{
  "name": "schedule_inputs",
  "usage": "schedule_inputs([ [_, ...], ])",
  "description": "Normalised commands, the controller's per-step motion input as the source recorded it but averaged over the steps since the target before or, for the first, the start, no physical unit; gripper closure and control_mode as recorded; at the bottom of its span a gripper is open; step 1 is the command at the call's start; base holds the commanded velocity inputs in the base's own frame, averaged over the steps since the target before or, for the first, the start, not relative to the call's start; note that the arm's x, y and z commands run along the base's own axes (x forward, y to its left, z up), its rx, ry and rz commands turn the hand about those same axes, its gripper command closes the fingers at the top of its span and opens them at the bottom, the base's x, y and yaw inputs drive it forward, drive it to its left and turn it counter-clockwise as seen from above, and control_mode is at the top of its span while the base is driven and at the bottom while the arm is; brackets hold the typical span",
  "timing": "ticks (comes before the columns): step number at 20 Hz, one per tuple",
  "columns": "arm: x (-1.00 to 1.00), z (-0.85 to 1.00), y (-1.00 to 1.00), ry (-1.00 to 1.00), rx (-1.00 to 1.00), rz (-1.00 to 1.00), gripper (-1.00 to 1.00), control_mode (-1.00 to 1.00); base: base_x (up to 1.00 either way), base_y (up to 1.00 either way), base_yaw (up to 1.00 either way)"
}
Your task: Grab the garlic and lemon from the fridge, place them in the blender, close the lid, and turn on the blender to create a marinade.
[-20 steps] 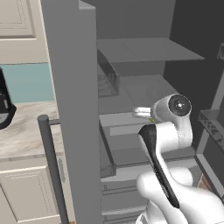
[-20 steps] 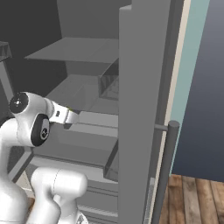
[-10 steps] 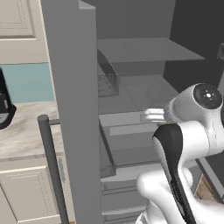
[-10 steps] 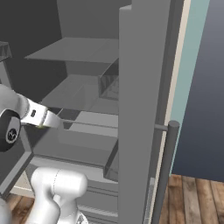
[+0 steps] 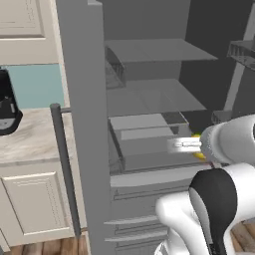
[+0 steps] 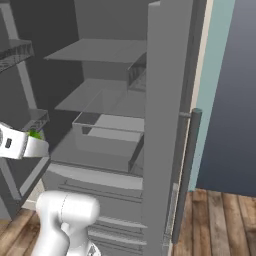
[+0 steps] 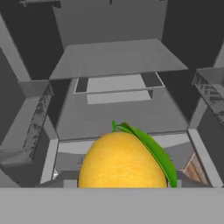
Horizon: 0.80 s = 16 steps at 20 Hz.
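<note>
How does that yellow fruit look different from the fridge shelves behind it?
The lemon is bright yellow-orange with a green leaf; the shelves are plain grey. The lemon is rounded and bulging; the shelves are flat, straight-edged slabs. In the hand view the lemon sits close and large, while the shelves lie farther back inside the fridge. They share little.

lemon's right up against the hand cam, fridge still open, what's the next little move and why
Probably keep drawing the hand back out of the fridge toward the blender. The lemon fills the bottom of the hand view, seemingly held in the gripper, already in front of the open shelves; the blender stands left on the counter.
</note>
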Motion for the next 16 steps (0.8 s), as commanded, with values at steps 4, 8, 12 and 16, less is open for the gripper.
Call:
schedule_inputs([
  [4, 0.0, 0.0, 0.0, 0.0, 0.0, 0.0, 1.0, 1.0, -1.0, 0.04, 0.0],
  [8, 0.0, 0.0, 0.0, 0.0, 0.0, 0.0, 1.0, 1.0, -1.0, 0.0, -0.33],
  [12, 0.0, 0.0, 0.0, 0.0, 0.0, 0.0, 1.0, 1.0, -1.0, 0.03, -0.63],
  [16, 0.0, 0.0, 0.0, 0.0, 0.0, 0.0, 1.0, 1.0, -1.0, 0.01, -0.74],
])
